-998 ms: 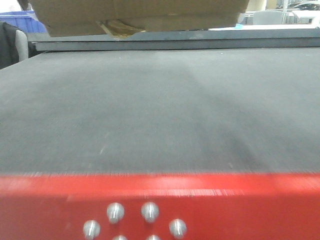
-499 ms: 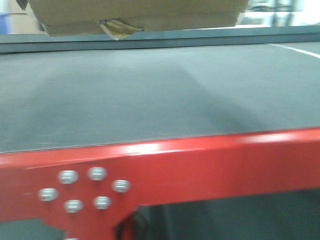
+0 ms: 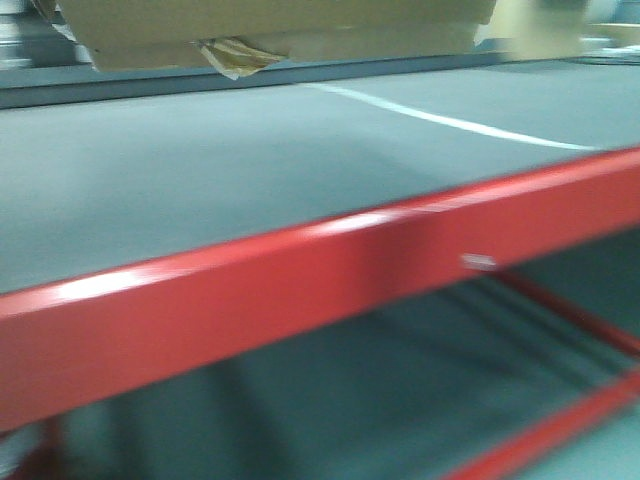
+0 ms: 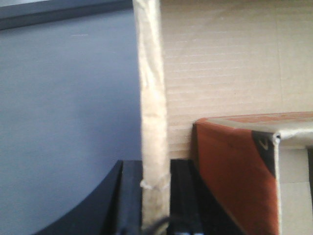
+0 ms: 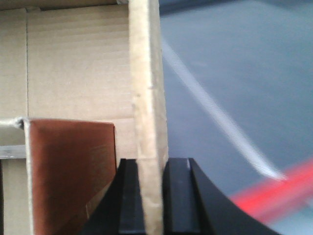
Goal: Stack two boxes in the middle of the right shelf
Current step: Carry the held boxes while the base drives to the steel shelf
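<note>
A brown cardboard box (image 3: pixel 280 25) hangs along the top edge of the front view, with a ragged scrap of yellowish tape (image 3: pixel 235 55) under it. My left gripper (image 4: pixel 155 196) is shut on the box's upright wall (image 4: pixel 152 98). My right gripper (image 5: pixel 151 196) is shut on the opposite wall (image 5: pixel 146 73). An orange-brown carton (image 4: pixel 234 171) sits inside the box and also shows in the right wrist view (image 5: pixel 68 166). The shelf is out of view.
A red rack beam (image 3: pixel 300 280) slants across the front view, low on the left and high on the right. Behind it lies a grey deck (image 3: pixel 200 170) with a white line (image 3: pixel 450 120). More red rails (image 3: pixel 560 420) show lower right. The picture is motion-blurred.
The front view has swung: the red beam went from level at the bottom to a diagonal, its rivets left the picture, and a white line came in. The box keeps its place at the top.
</note>
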### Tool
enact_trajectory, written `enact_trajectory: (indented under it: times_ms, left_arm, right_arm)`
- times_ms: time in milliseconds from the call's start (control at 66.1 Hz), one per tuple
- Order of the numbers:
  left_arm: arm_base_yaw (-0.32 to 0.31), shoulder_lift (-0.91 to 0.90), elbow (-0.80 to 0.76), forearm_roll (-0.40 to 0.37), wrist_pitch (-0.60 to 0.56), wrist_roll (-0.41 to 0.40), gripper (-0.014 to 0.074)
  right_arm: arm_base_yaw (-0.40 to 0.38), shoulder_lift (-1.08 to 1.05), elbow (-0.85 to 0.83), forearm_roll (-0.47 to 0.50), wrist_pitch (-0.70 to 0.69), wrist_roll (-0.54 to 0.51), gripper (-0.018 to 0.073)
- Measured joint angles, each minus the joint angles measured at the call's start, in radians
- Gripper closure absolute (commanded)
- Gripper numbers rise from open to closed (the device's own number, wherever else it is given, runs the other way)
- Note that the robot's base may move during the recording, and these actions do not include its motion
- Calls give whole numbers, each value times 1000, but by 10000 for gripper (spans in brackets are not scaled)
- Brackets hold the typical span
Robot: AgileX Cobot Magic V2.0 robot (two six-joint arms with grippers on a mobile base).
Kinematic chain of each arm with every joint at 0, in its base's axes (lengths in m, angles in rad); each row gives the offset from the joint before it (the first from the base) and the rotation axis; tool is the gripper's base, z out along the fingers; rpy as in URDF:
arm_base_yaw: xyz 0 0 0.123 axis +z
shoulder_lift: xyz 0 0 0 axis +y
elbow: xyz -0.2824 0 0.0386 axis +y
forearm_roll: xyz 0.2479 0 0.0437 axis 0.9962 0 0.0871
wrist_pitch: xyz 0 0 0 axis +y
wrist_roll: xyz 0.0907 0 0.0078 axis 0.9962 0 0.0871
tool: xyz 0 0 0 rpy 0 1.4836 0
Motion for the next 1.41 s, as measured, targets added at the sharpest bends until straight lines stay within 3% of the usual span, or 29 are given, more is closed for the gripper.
enact_trajectory:
  times_ms: [1406]
  left_arm:
    - [0, 0, 0, 0, -6, 0, 708]
  right_arm:
    - [0, 0, 0, -6, -5, 2, 713]
